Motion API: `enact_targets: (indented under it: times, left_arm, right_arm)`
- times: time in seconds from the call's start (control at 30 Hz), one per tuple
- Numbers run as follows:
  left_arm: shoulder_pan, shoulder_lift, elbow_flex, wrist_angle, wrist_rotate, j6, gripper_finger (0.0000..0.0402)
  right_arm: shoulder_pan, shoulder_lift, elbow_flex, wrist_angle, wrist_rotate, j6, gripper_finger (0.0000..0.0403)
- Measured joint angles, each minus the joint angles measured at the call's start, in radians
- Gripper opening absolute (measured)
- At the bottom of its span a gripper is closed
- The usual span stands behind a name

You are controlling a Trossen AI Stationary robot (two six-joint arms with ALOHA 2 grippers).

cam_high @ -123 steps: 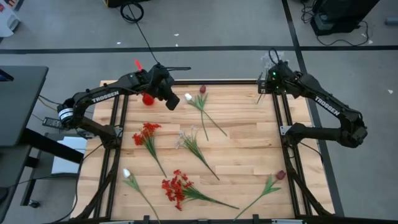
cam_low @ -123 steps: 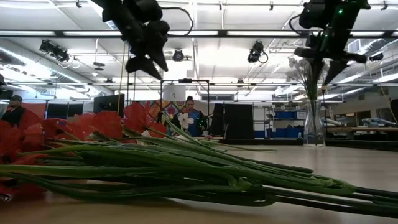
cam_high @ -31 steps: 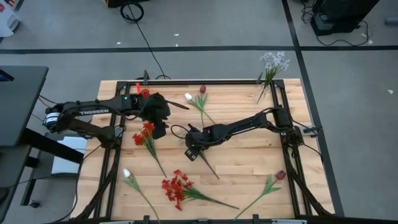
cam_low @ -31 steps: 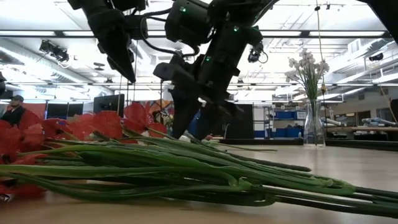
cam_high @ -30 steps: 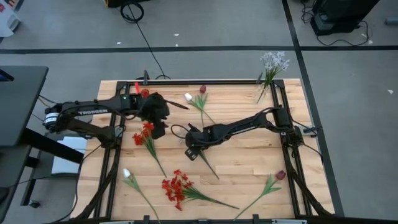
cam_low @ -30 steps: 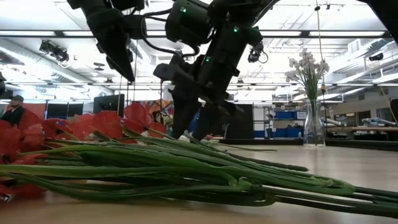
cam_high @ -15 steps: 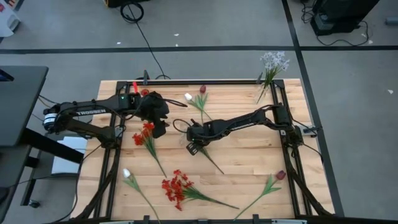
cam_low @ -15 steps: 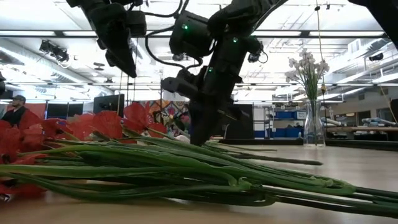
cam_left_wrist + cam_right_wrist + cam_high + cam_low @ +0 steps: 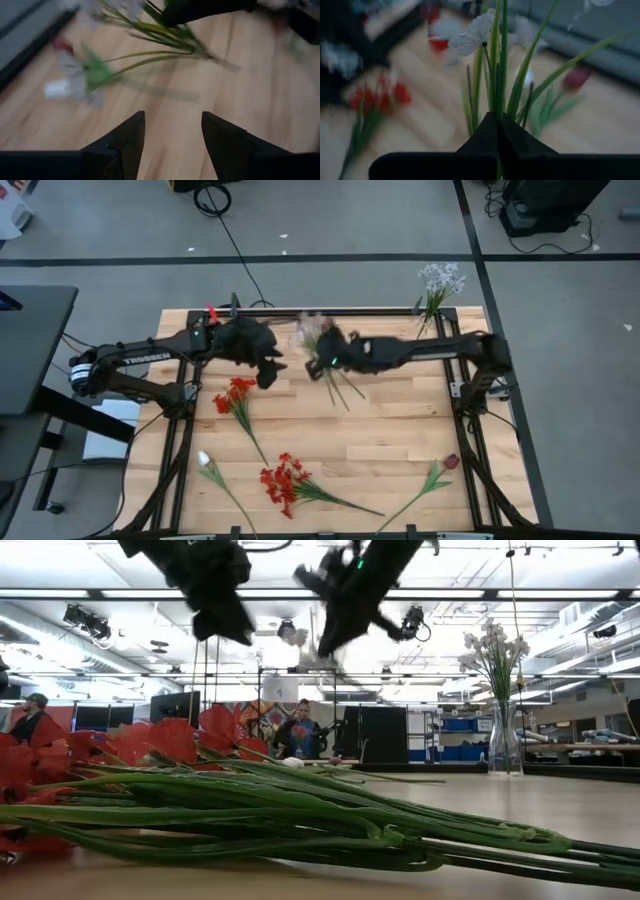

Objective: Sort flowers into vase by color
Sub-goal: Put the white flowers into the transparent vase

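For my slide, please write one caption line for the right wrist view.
Right gripper shut on a pale sprig, lifted above the wooden table.

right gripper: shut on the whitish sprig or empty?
Shut on it. Right gripper fingers meet around the pale sprig stems, lifted clear of the table.

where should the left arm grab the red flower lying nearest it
Grip the red flower on its thin bare stem, below the red cluster and leaves, coming straight down with the jaws across the stem. It lies flat on the table, running diagonally, so a top approach looks cleanest. The left gripper hangs open nearby.
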Motion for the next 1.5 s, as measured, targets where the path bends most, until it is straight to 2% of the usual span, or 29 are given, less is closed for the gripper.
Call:
enact_targets:
  times: [0.1,0.2,0.4,0.63,0.9,1.07,1.2,1.5]
  left_arm:
    - [0.053,0.0,0.0,0.125,0.063,-0.065,0.0194]
    - [0.091,0.0,0.0,0.234,0.115,-0.089,0.0187]
    - [0.125,0.017,-0.001,0.44,0.138,-0.09,0.018]
    - [0.13,0.016,0.0,0.671,0.167,-0.089,0.018]
    - [0.125,0.034,0.0,0.725,0.167,-0.136,0.018]
    - [0.098,0.089,0.0,0.829,0.186,-0.168,0.0177]
    - [0.077,0.106,0.0,0.874,0.19,-0.169,0.0145]
    - [0.072,0.112,0.0,0.884,0.203,-0.168,0.0013]
  right_arm:
    - [-0.049,-0.073,0.0,0.077,0.019,-0.088,0.0002]
    - [-0.095,-0.137,0.0,0.216,-0.017,-0.197,0.0002]
    - [-0.169,-0.199,0.0,0.475,-0.21,-0.322,0.0002]
    - [-0.211,-0.208,0.0,0.64,-0.435,-0.357,0.0002]
    - [-0.218,-0.208,0.0,0.727,-0.579,-0.435,0.0002]
    - [-0.218,-0.206,0.0,0.731,-0.63,-0.467,0.0002]
    - [-0.218,-0.205,0.0,0.733,-0.638,-0.477,0.0002]
    - [-0.22,-0.205,0.0,0.718,-0.65,-0.481,0.0006]
